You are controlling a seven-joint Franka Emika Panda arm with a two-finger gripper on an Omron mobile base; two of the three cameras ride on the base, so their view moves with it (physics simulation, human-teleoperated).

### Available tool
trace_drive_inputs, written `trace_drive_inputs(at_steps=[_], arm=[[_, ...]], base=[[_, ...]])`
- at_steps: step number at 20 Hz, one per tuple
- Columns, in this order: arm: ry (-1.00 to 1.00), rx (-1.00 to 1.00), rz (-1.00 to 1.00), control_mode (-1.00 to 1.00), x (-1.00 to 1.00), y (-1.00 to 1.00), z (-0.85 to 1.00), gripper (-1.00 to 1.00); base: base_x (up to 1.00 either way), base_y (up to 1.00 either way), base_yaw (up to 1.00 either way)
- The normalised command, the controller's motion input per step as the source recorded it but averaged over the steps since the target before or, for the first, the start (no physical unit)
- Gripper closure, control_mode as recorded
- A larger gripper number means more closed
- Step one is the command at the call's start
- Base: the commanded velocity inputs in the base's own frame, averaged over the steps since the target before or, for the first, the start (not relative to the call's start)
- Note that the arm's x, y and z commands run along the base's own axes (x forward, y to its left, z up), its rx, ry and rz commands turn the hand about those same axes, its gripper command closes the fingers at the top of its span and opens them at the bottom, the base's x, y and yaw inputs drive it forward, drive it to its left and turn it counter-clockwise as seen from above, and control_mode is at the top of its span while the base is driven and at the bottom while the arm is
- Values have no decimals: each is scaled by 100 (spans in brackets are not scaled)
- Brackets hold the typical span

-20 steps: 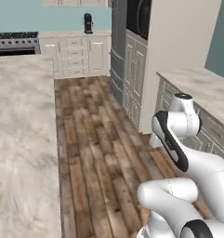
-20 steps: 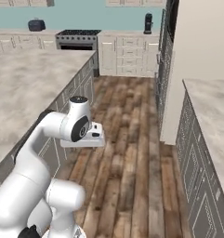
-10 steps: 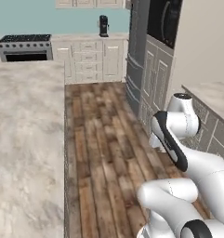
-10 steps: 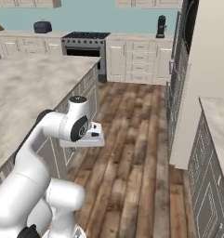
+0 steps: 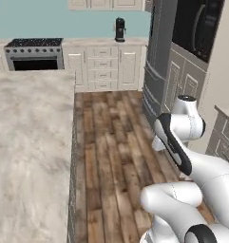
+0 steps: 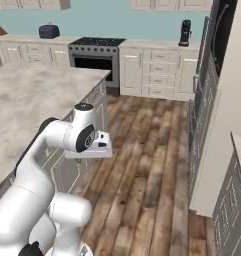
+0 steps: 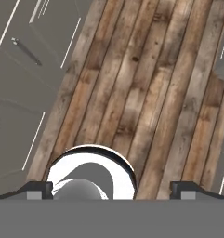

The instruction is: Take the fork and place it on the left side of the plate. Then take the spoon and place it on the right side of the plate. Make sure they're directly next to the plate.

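Base swung round since a second ago, whole kitchen view shifted, arm folded as before. Tool (image 7: pixel 111 189) aimed down at the wood floor (image 7: pixel 146 93), tips set wide apart, nothing between them. Still travelling, by the look of it; no fork, spoon or plate in sight, so finding them comes next. Marble worktop (image 5: pixel 25 142) bare alongside. Beyond, stove (image 6: pixel 94 50) and coffee maker (image 6: pixel 185 32); toaster (image 6: pixel 48 31) caught from the right base alone.
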Motion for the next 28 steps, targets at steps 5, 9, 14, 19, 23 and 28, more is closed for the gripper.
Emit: trace_drive_inputs(at_steps=[5,9,14,19,23,28], arm=[[0,0,0,100,0,0,0,-100],[0,0,0,100,0,0,0,-100],[0,0,0,100,0,0,0,-100],[0,0,0,100,0,0,0,-100],[0,0,0,100,0,0,0,-100],[0,0,0,100,0,0,0,-100]], base=[[100,-18,14],[100,-16,11],[100,-14,9],[100,-15,9],[100,-15,9],[100,-14,8]])
